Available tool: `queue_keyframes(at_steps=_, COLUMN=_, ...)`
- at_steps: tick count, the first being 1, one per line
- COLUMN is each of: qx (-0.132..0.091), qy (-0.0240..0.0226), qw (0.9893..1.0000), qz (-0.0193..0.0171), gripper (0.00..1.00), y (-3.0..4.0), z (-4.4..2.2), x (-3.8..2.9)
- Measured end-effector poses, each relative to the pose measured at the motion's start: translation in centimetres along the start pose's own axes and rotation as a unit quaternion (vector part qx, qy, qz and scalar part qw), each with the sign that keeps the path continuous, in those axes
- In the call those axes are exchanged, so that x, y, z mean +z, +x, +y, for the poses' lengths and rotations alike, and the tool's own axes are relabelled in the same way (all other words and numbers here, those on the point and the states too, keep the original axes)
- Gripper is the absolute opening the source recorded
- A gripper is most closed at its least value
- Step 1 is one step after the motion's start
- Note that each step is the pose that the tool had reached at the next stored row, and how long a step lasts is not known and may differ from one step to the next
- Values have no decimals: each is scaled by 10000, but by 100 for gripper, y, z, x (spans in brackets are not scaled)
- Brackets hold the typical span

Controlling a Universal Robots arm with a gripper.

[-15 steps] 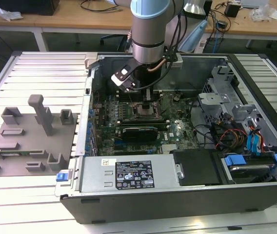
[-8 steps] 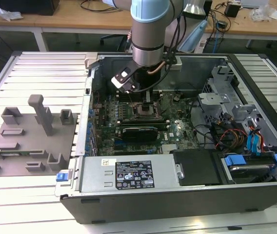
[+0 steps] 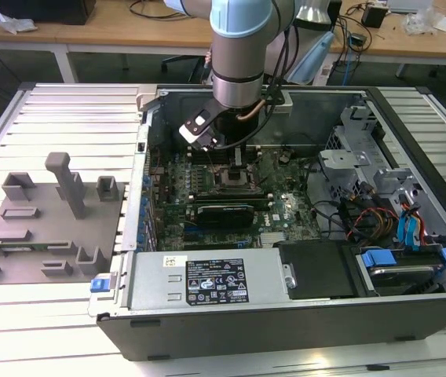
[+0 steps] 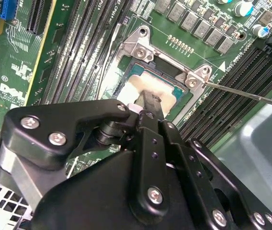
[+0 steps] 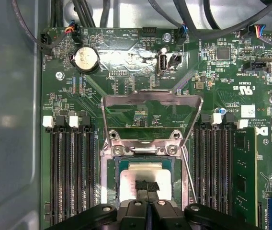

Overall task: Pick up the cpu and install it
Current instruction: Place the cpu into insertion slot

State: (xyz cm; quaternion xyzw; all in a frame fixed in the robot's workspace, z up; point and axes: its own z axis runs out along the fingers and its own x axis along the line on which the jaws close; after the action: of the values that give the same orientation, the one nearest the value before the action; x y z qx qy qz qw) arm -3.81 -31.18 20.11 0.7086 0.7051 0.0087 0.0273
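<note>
1. Slatted metal table (image 3: 42, 126) carries the whole layout. Desks strewn with cables run along 12 o'clock in the exterior view.
2. Grey tray (image 3: 50, 228), at 9 o'clock in that view, sits right beside the computer case (image 3: 286, 322). You can see no chip on it.
3. The case lies open from the centre towards 3 o'clock, with the arm (image 3: 243, 55) reaching down into it from 12 o'clock.
4. The gripper (image 5: 147, 186) stands directly over the socket, whose load frame (image 5: 150, 94) is swung up. Note that its two fingers are drawn together with nothing clamped between them. Their tips rest on, or just above, the chip; contact cannot be confirmed.
5. The cpu (image 5: 143, 175) lies flat inside the socket with its pale metal top facing up, between two banks of memory slots (image 5: 71, 172). The thin retention lever (image 4: 246, 93) is beside it, not yet latched down.
6. Handling, as a judgement: treat the cpu as light, rigid and smooth-topped, with a delicate underside. Take it by its opposite edges, keep it level, and never force it.
7. The black card (image 3: 223, 212) lies at 6 o'clock from the socket.
8. Writing: a printed label (image 3: 215, 280) sits on the metal box at 6 o'clock. White lettering also marks the board, but you should leave it unread here.
</note>
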Motion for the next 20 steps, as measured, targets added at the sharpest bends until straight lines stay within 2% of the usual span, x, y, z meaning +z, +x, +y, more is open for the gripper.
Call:
queue_keyframes(at_steps=5, qx=1, qy=-4, qw=10000, qz=6, gripper=11, y=2, z=2, x=-19)
queue_keyframes(at_steps=6, qx=1, qy=-10, qw=10000, qz=16, gripper=11, y=5, z=6, x=-36)
queue_keyframes(at_steps=12, qx=0, qy=-3, qw=10000, qz=5, gripper=11, y=-1, z=11, x=-175)
queue_keyframes(at_steps=14, qx=0, qy=-3, qw=10000, qz=5, gripper=11, y=-3, z=14, x=-237)
queue_keyframes(at_steps=15, qx=0, qy=-3, qw=10000, qz=5, gripper=11, y=-4, z=18, x=-300)
queue_keyframes(at_steps=16, qx=-1, qy=-4, qw=10000, qz=6, gripper=11, y=-5, z=24, x=-329)
queue_keyframes(at_steps=20, qx=0, qy=4, qw=10000, qz=4, gripper=11, y=-5, z=76, x=-332)
